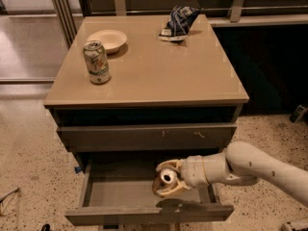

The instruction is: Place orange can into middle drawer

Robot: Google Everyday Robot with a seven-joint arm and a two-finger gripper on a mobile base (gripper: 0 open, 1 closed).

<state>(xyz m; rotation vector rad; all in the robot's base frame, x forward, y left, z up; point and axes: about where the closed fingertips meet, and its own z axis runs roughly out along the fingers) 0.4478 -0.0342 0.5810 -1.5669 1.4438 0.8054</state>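
The orange can (160, 185) is held on its side, silver top facing the camera, just above the open middle drawer (120, 192) near its right half. My gripper (167, 179) comes in from the right on a white arm and is shut on the can, its pale fingers (174, 165) wrapped around it. The drawer is pulled out at the bottom of the cabinet, with its grey floor showing to the left of the can.
A green-and-white can (97, 62), a pale bowl (107, 39) and a dark crumpled bag (178, 22) sit on the tan cabinet top (159, 76). A closed drawer with pale scratch marks (144, 136) is above the open one. Speckled floor lies around.
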